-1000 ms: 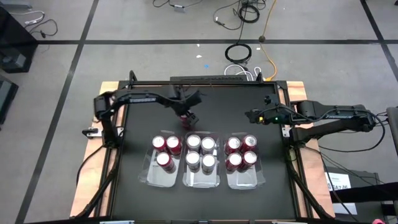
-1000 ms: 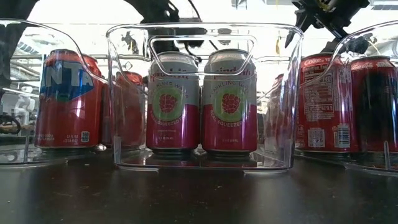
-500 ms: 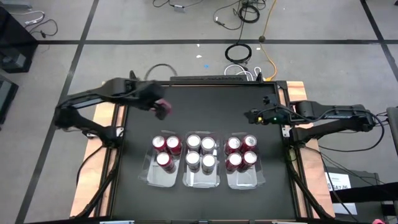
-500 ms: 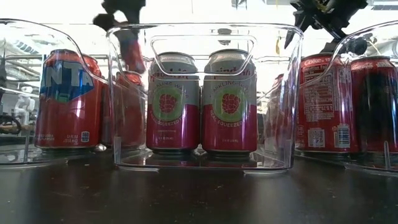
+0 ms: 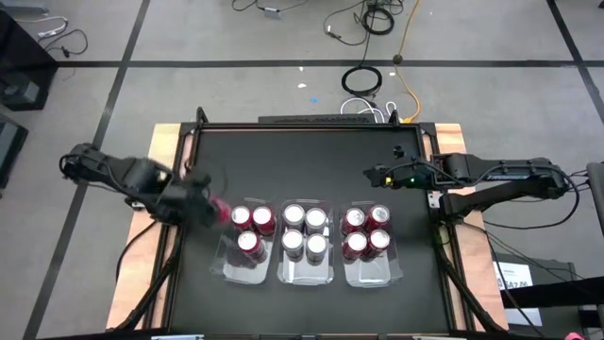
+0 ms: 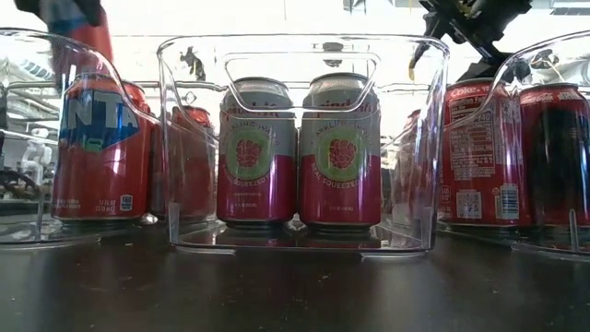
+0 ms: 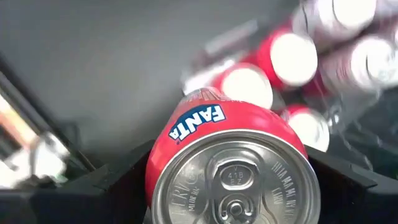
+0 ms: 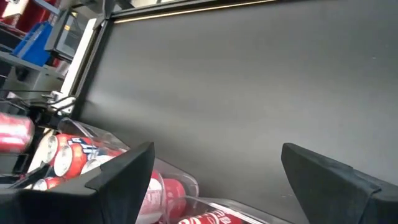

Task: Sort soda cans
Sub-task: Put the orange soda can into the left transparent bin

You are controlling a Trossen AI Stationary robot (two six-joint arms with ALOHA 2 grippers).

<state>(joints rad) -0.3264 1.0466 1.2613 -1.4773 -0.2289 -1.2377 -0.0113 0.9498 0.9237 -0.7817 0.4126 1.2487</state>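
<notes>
Here, nearest the table's front edge, three clear trays sit in a row. The left tray (image 5: 226,267) holds three red cans (image 5: 249,243), with one near slot bare. The middle tray (image 5: 307,271) holds four pink-and-silver cans (image 6: 297,152), and the right tray (image 5: 373,272) four red cans (image 5: 366,231).

Just left of the left tray, my left gripper (image 5: 196,210) is clamped around a red Fanta can (image 7: 233,163), carried above the table at the tray's far-left corner. Farther back and to the right, my right gripper (image 5: 376,174) waits above bare black tabletop, its fingers spread with nothing between them.

I judge the risk to be the can clipping the tray wall or a neighbouring can as I lower it, which could shove the light tray or tip the can.

From above, my gripper and the can blur together. I cannot make out my fingertips' hold, and the empty slot is barely visible.
</notes>
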